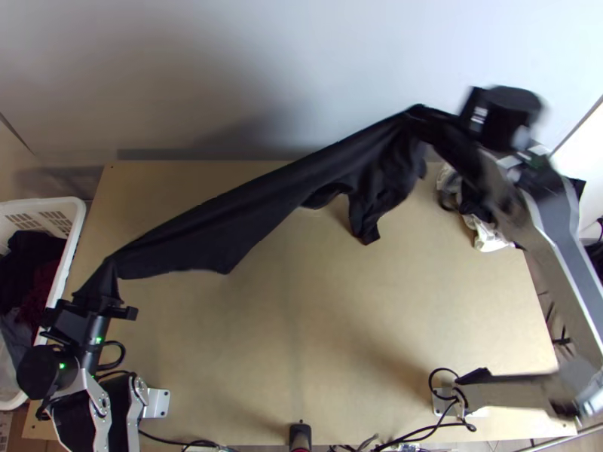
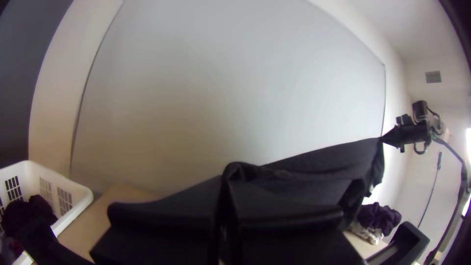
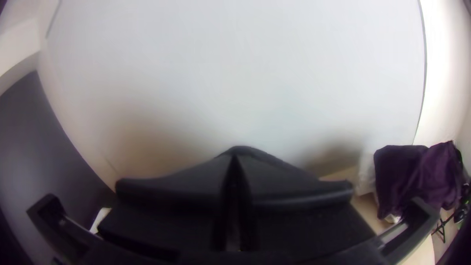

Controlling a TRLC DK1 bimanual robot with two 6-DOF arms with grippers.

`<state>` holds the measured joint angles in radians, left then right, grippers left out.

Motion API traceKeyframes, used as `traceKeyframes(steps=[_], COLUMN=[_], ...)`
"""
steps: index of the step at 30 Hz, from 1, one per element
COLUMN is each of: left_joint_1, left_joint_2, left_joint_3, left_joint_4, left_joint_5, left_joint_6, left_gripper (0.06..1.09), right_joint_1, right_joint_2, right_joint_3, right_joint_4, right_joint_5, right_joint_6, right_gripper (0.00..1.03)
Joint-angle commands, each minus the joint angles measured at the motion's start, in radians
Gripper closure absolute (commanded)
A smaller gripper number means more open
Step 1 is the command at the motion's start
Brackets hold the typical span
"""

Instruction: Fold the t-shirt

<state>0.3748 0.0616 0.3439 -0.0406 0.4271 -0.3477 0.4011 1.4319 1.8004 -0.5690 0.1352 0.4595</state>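
Observation:
The black t-shirt (image 1: 226,207) hangs stretched in the air between both grippers, bunched and drooping toward its right end. At the table's left side, my left gripper (image 1: 102,297) is shut on one end of it. My right gripper (image 1: 445,119), high at the back right, is shut on the other end. In the left wrist view the left gripper (image 2: 228,196) pinches cloth, and the t-shirt (image 2: 324,169) runs off to the other arm. In the right wrist view the right gripper (image 3: 235,181) has its fingers together on a dark peak of the t-shirt (image 3: 248,151).
A white basket (image 1: 64,256) with dark clothes stands at the table's left edge. A pile of white and dark cloth (image 1: 490,235) lies at the back right, partly behind the right arm. Bare table (image 1: 301,339) stretches below the t-shirt, with cables along the near edge.

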Motion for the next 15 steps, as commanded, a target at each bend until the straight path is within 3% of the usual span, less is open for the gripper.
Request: traceKeyframes(steps=[1, 7, 15], left_joint_1=[0.088, 0.133, 0.134], left_joint_2=[0.001, -0.028, -0.063], left_joint_3=[0.030, 0.104, 0.216], left_joint_4=[0.067, 0.061, 0.002], left_joint_5=[-0.010, -0.011, -0.013], left_joint_6=[-0.068, -0.062, -0.065], left_gripper=[1.05, 1.05, 1.05], right_joint_1=[-0.058, -0.108, -0.108], right_joint_2=[-0.318, -0.510, -0.565], right_joint_3=[-0.168, -0.191, 0.053], right_joint_4=[0.003, 0.041, -0.081], right_joint_5=[0.001, 0.000, 0.000], right_joint_6=[0.011, 0.013, 0.013], right_gripper=[0.99, 0.99, 1.00])
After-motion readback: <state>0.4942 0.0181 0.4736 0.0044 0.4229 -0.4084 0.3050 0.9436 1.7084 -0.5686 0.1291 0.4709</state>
